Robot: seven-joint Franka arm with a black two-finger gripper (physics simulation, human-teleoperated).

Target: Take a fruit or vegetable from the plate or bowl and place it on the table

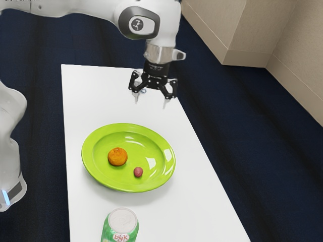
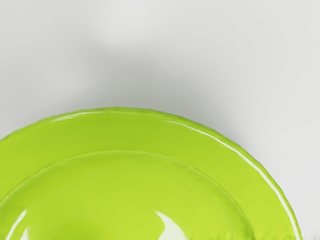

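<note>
Resting inside the plate (image 1: 91,169), the orange fruit (image 1: 117,157) looks round, equally wide each way, with a small pink ball (image 1: 138,172) near it. Bare table (image 1: 81,101) lies beyond the plate; at the exterior view's left, the table's edge runs near the rim. On the camera's side of the plate stands a can (image 1: 121,224). Beyond the plate, the gripper (image 1: 151,99) is raised and points down, fingers wide apart, holding nothing.

The smooth white arm (image 1: 91,7) is bearing a round dark emblem (image 1: 137,24). Its strip (image 1: 5,197) is glowing pale blue; its pincer (image 1: 151,102) is showing black linkages.
</note>
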